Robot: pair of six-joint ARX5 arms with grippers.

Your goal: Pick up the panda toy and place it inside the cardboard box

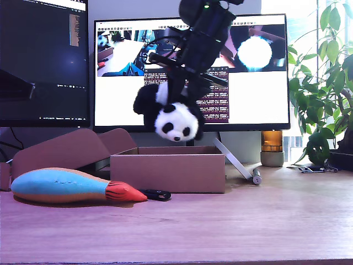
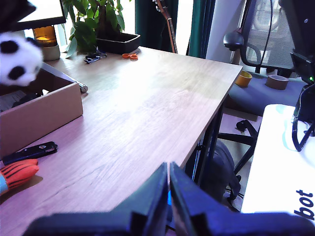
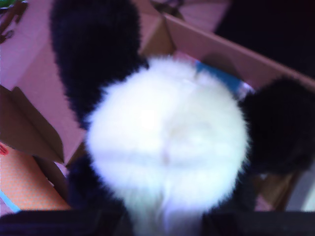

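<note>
The panda toy (image 1: 175, 122) hangs head-down in the air just above the cardboard box (image 1: 168, 172), and my second gripper (image 1: 177, 88) is shut on its body. In the second wrist view its white fur (image 3: 167, 142) fills the picture, with the box's wall (image 3: 221, 46) below it. The first wrist view shows the panda's head (image 2: 17, 61) over the box (image 2: 42, 110). My first gripper (image 2: 168, 172) is shut on nothing, off beyond the desk's edge, and does not show in the exterior view.
A long blue-orange-red plush fish (image 1: 71, 185) lies at the exterior view's left, with a small black device (image 1: 156, 194) beside its tail. A folded cardboard piece (image 1: 66, 149) stands behind it. Behind the box are monitors (image 1: 190, 72) and a leaning white stand (image 1: 237, 160). At the exterior view's right stands a plant (image 1: 325, 88).
</note>
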